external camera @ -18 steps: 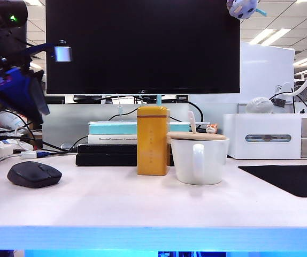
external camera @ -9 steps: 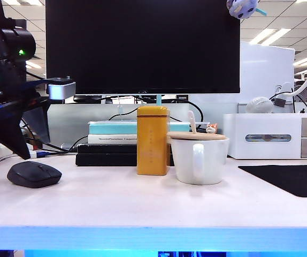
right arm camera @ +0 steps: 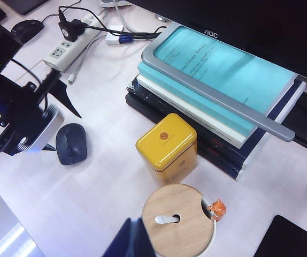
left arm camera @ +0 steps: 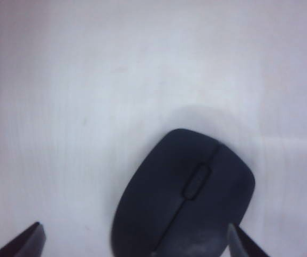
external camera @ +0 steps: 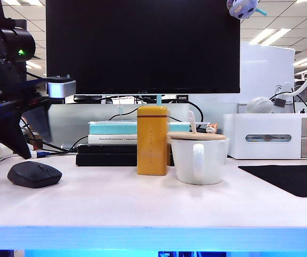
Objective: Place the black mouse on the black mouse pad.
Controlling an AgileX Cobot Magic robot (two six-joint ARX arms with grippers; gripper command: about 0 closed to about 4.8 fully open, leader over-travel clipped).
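- Here the black mouse (external camera: 34, 174) lies flat on the pale desk (external camera: 143, 206) at the near left, low and oval, matte, with a scroll wheel (left arm camera: 194, 182) set along its middle seam.
- Directly above it hangs the left gripper (left arm camera: 135, 238), pointing down, its two dark fingertips (left arm camera: 22, 241) spread wide to either side of the mouse and clear of it.
- In the exterior view that arm is a dark, angular mass at the far left edge, with a silver camera block (external camera: 60, 88) jutting out.
- The right gripper (right arm camera: 135, 238) is held high over the middle of the desk above the mug, its jaws closed on nothing.
- One black mouse pad (external camera: 290, 179) lies flat at the near right, well apart from the mouse.
- Between them stand one yellow tin (external camera: 153, 140) and one white mug (external camera: 199, 159) with a wooden lid (right arm camera: 177, 225).
- Behind those sits one stack of books (right arm camera: 217, 93) under one dark monitor (external camera: 143, 45).
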